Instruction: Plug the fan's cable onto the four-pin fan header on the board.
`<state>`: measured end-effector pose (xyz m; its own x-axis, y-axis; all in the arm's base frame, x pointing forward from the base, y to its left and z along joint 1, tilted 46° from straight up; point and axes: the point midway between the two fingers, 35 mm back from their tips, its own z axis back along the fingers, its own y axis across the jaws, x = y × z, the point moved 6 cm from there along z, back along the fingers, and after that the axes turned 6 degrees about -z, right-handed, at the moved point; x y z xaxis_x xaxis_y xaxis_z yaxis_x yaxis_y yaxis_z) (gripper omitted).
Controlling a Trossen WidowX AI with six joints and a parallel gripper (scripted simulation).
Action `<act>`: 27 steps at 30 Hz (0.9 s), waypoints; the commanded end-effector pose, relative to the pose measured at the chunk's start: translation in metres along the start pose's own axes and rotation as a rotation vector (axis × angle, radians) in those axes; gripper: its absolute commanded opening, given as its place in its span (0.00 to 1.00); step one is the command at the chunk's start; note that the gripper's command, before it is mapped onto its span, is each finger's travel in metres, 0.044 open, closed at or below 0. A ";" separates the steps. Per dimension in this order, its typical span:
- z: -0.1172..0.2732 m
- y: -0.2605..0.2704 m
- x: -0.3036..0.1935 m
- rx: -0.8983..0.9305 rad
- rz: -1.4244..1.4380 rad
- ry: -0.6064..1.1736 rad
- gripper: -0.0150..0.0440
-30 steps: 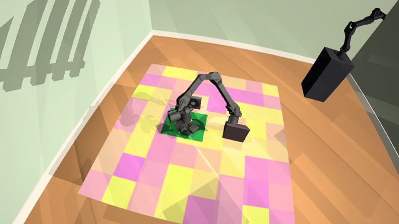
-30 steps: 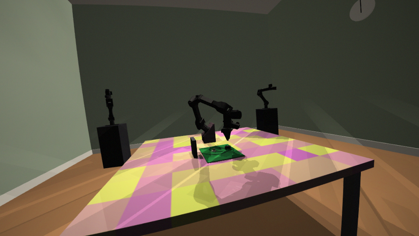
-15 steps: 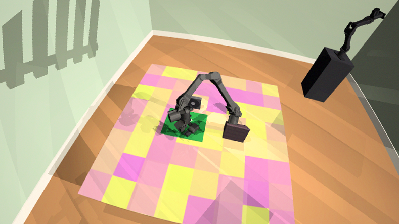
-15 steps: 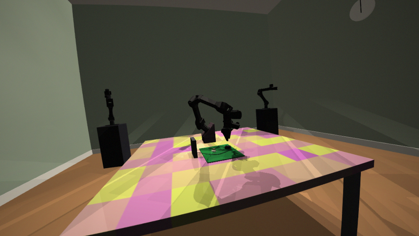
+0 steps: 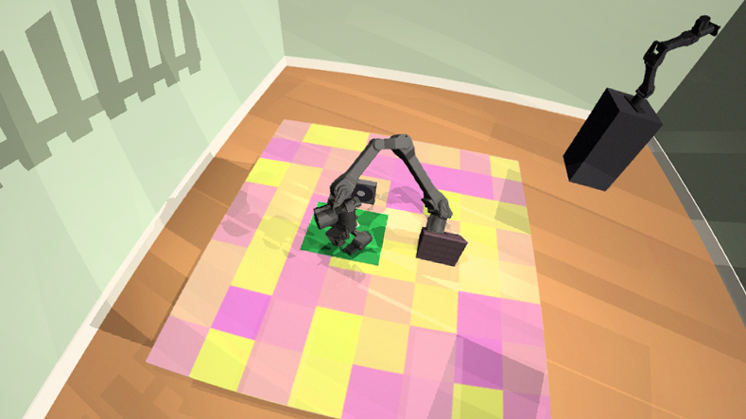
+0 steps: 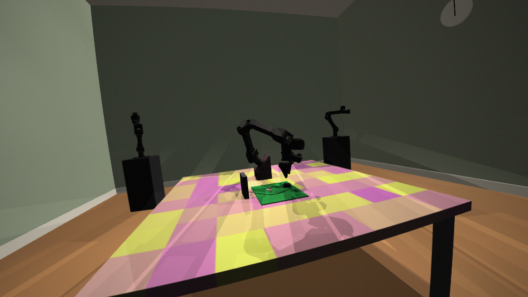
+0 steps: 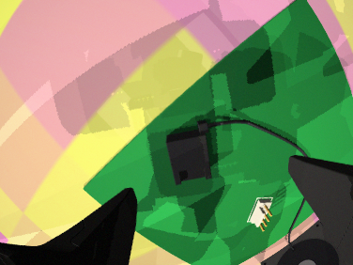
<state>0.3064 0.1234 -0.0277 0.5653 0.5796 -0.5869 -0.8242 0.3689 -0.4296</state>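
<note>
The plug (image 7: 189,157) (image 6: 286,185), a black block, lies on the green board (image 7: 319,117) (image 6: 273,199) (image 5: 373,255). Its thin black cable (image 7: 277,132) curves from one end toward the fan (image 7: 324,254) (image 6: 244,185) (image 5: 368,188). The white fan header (image 7: 259,211) (image 6: 269,188) stands apart from the plug, with its gold pins bare. My gripper (image 7: 216,181) (image 6: 285,176) is wide open and empty, above the board near the plug. In the wrist view its fingers stand either side of the plug and header, and the right finger covers part of the cable. The arm hides the plug in the top view.
The fan stands upright just off the board's edge. The arm's base block (image 5: 440,248) (image 6: 262,170) stands on the patchwork-coloured table (image 5: 336,336) (image 6: 240,236), beside the board. Other arms on black pedestals (image 5: 613,141) (image 6: 142,184) stand away from the table.
</note>
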 end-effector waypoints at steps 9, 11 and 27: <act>0.000 0.000 0.000 0.000 0.000 0.000 1.00; 0.000 0.000 0.001 0.000 0.000 0.007 0.96; 0.005 0.013 0.015 -0.020 0.011 0.212 0.61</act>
<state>0.3033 0.1407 -0.0374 0.5480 0.4238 -0.7212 -0.8337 0.3473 -0.4294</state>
